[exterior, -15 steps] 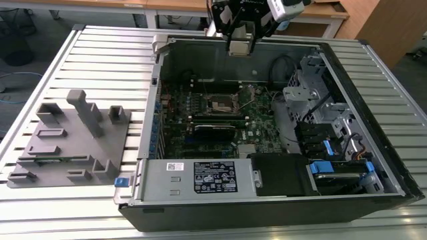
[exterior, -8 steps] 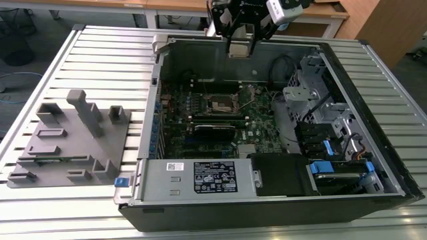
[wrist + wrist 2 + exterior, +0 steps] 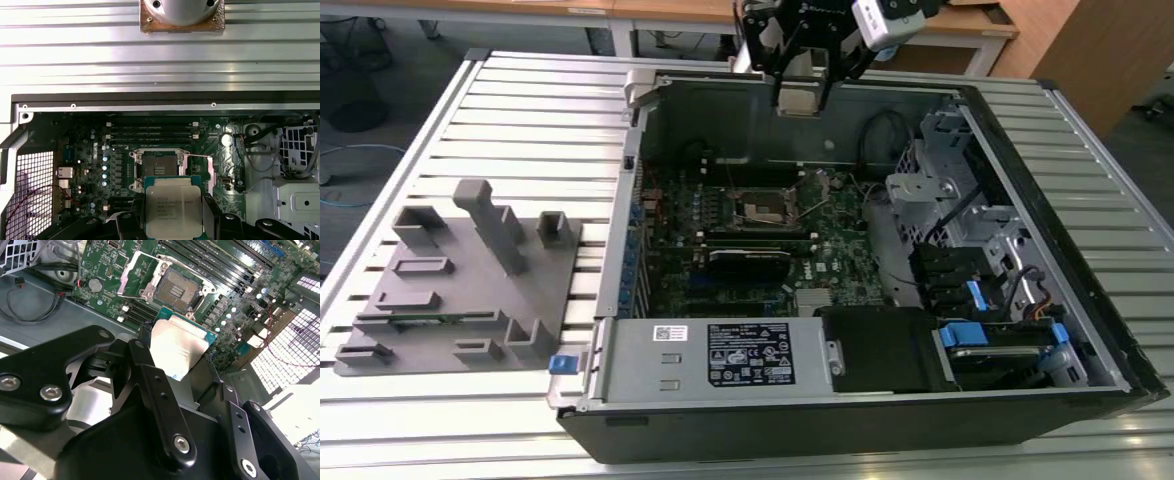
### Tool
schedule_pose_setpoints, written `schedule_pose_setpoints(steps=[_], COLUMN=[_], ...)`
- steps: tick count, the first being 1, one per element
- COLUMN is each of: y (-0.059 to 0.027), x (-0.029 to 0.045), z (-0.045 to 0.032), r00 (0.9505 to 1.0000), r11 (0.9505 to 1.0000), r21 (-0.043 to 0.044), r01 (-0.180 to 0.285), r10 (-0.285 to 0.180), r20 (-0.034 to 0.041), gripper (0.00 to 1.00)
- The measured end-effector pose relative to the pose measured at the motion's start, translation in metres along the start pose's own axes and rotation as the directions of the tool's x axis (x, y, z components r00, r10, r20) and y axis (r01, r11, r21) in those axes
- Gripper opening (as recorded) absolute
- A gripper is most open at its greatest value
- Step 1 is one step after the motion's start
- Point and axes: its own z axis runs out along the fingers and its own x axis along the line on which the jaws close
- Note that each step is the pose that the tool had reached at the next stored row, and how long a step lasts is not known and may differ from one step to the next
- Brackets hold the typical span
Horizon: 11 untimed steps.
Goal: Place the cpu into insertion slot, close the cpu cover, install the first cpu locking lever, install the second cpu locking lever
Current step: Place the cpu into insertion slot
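My gripper (image 3: 801, 98) is shut on the cpu (image 3: 173, 207), a flat square chip with a dull silver top, and holds it by two opposite edges. In the exterior view the chip hangs above the far wall of the open computer case. The insertion slot (image 3: 179, 287) is a dark square socket on the green motherboard (image 3: 841, 225), below and ahead of the chip, with nothing in it. In the second wrist view the silvery cpu cover (image 3: 127, 275) stands flipped open beside the socket. A thin lever rod (image 3: 197, 156) runs along the socket's edge.
The case lies open on a slatted metal table (image 3: 520, 120). A grey power supply (image 3: 720, 355) fills the case's near side. Drive cages and cables (image 3: 947, 200) crowd the exterior view's right. A grey parts fixture (image 3: 460, 280) sits on the table at the exterior view's left.
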Motion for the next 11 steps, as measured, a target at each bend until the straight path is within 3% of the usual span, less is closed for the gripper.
schedule_pose_setpoints(steps=[11], y=[-0.0009], x=[0.0102], z=[0.0062], r00=[1.0], r11=[1.0], r21=[0.0], r01=[0.0], r10=[0.0], r20=[0.0041], gripper=[0.54])
